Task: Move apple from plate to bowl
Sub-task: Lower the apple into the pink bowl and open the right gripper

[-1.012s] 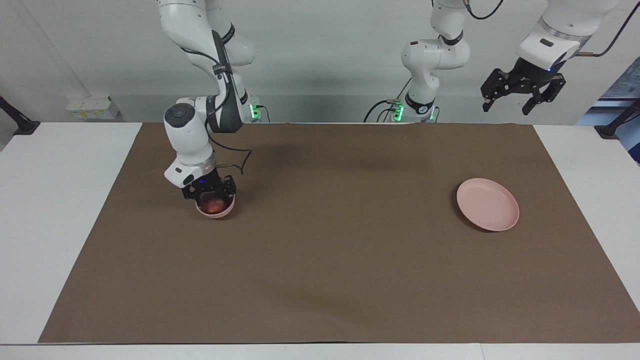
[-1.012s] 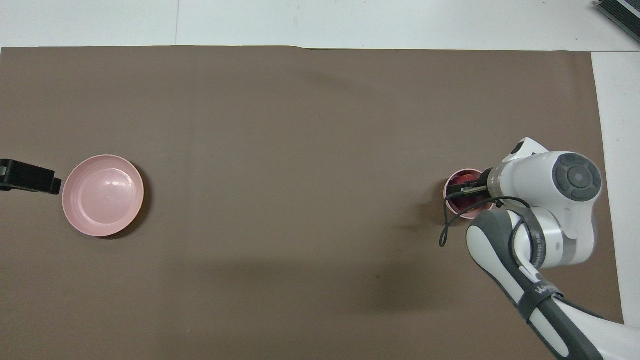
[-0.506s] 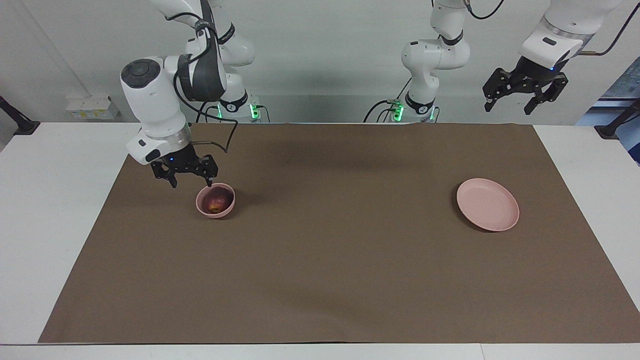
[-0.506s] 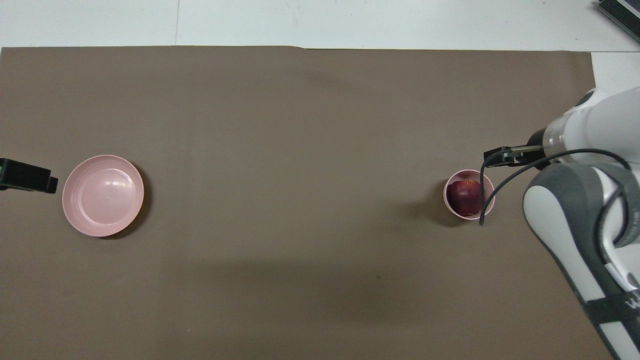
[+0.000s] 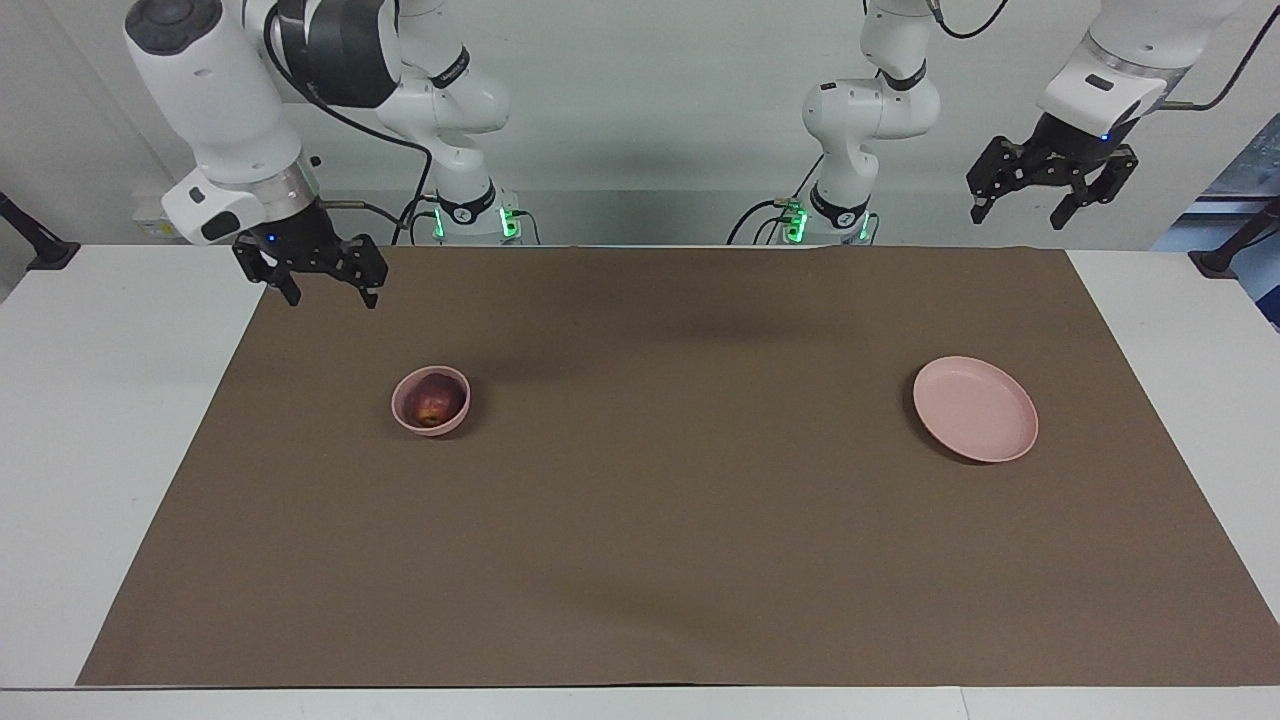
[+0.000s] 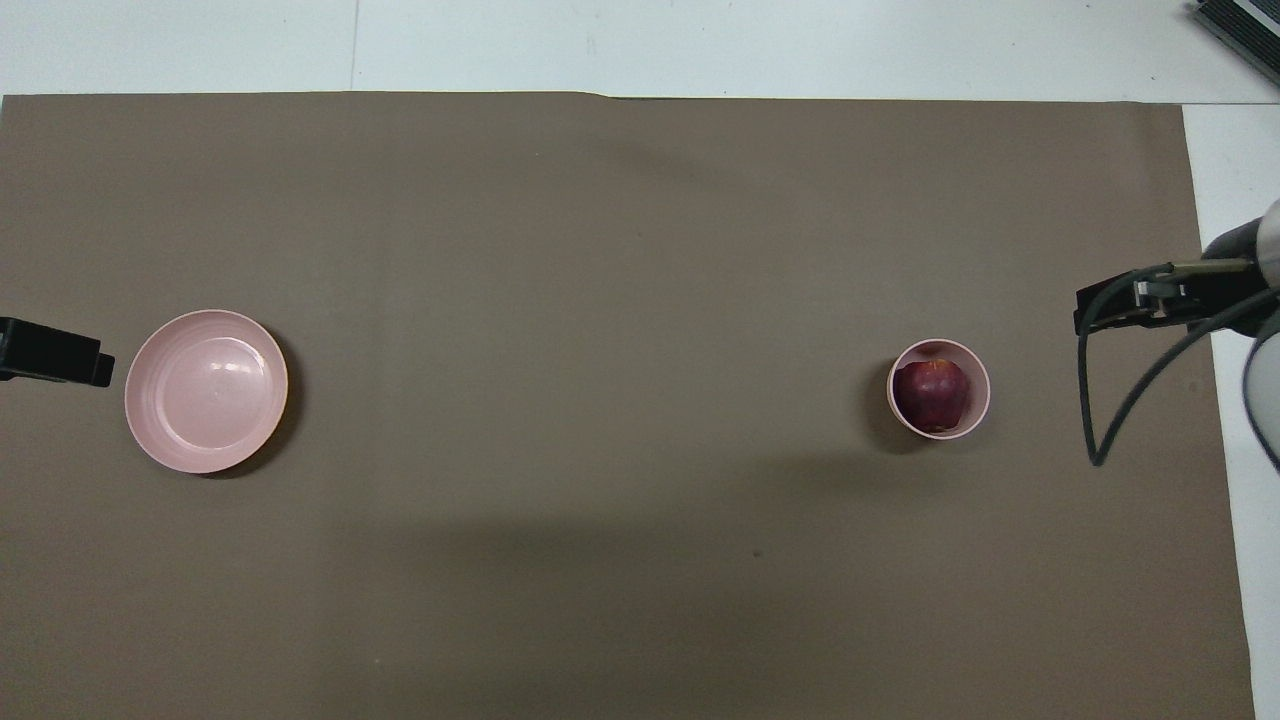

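Apple sits in bowl, apart from raised, open right pincer.

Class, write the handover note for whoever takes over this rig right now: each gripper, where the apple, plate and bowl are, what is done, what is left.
Right gripper: open, empty, raised over the mat's edge at the right arm's end.
Left gripper: open, empty, waiting high near the left arm's end.
Apple: sitting in the bowl.
Plate: bare, toward the left arm's end.
Done: apple moved into the bowl and released.
Left: nothing except parking the arms.
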Robot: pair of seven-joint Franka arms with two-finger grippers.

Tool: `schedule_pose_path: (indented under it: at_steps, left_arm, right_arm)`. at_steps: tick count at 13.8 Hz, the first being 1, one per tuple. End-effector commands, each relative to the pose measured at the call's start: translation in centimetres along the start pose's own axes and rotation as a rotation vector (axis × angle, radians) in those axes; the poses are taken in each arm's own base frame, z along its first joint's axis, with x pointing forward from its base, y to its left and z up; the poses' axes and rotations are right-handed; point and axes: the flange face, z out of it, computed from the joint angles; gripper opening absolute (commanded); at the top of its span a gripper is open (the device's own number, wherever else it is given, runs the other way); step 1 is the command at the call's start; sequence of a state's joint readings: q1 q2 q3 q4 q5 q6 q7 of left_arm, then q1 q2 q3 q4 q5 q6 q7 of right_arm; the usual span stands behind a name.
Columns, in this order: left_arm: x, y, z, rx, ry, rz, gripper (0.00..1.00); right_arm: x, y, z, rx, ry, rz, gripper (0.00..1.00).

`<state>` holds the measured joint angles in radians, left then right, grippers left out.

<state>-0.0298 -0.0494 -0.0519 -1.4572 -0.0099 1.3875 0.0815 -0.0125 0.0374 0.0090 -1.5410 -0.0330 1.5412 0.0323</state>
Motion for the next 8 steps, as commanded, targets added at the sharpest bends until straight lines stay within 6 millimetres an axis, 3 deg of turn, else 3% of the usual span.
schedule_pose_path:
  at_steps: [1,3,8]
  left_arm:
    - [-0.3,-0.5,-0.3,0.008,0.017,0.012,1.0]
    - [-0.3,-0.5,-0.3,0.008,0.017,0.005,1.0]
    - [-0.4,-0.4,-0.3,0.004,0.014,0.004,1.0]
  right_arm:
    - [-0.6,0.0,-1.9,0.014,-0.032,0.012,1.0]
    - [-1.5,0.1,-3.2,0.021,0.004,0.021,1.0]
    - [-1.7,0.1,-3.0,0.018,0.013,0.022,1.0]
